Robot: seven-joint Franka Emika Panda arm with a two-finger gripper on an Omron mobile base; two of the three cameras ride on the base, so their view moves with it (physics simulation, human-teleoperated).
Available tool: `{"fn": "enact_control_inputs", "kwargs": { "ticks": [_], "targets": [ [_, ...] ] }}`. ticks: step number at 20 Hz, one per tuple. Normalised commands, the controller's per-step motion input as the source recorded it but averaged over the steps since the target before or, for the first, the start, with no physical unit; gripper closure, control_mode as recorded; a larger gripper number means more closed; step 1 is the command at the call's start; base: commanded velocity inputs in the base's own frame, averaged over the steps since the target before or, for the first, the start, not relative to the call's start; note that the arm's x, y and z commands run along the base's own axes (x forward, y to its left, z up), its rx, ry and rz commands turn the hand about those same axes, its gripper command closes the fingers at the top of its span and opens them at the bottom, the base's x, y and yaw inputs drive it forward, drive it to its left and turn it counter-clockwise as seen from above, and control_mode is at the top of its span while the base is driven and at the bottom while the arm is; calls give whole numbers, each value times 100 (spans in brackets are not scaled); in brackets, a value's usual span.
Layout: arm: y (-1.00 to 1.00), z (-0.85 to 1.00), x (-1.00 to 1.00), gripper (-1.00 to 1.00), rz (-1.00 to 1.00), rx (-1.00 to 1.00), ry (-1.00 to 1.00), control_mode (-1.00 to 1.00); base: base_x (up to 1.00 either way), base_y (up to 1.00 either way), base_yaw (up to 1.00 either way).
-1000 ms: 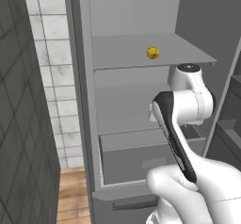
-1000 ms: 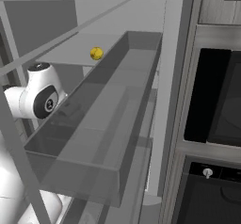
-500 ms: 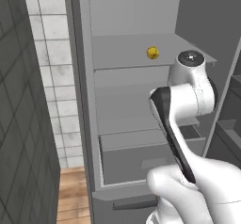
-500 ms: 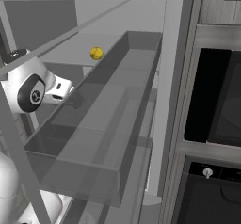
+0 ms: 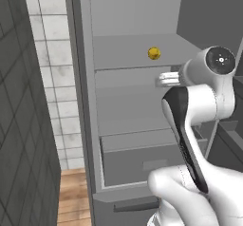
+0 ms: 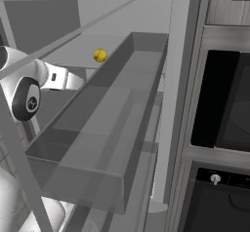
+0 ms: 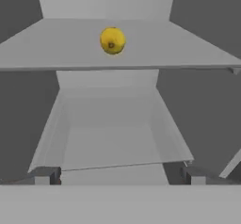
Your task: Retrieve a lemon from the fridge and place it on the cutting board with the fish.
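A: Fridge (image 5: 133, 101) door is wide open, and there is the lemon (image 5: 154, 53), sitting on the upper shelf (image 5: 123, 54), about midway across and well back from the front edge.

B: Same fruit from the other side, lemon (image 6: 100, 55) beyond the long grey door bin (image 6: 97, 143) that fills the near ground. To the right of that, a dark oven front (image 6: 224, 104) with a small knob (image 6: 214, 179) below it.

A: And the gripper (image 7: 117, 176)? Hand camera has the two finger tips (image 7: 47, 175) spread far apart at the bottom, nothing between them. Jaws released, empty.

B: Agreed. The lemon (image 7: 112, 40) stands above the line of the fingers there, on the shelf, clearly apart from them. Below the shelf, the grey drawer (image 7: 113, 138) shows open-topped.

A: From the left base camera the white arm (image 5: 199, 106) reaches in toward the fridge interior, its wrist just below and right of the lemon's level.

B: Left of the fridge, white tiled wall (image 5: 52, 78), a dark tiled wall (image 5: 23, 125) nearer, and a strip of wooden floor (image 5: 73, 196) at the bottom.

A: Lemon untouched on its shelf.
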Motion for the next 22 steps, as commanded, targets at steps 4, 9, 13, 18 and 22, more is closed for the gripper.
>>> {"fn": "enact_control_inputs", "kwargs": {
  "ticks": [4,9,13,18,22],
  "targets": [
    [0,87,2,-100,8,1,-7,-100,0,0,0],
    [0,42,29,-100,2,0,3,-100,0,0,0],
    [0,7,13,-100,0,0,0,-100,0,0,0],
    [-10,-3,10,-100,0,1,0,-100,0,0,0],
    [-14,-26,50,-100,0,0,-1,-100,0,0,0]
  ]
}}
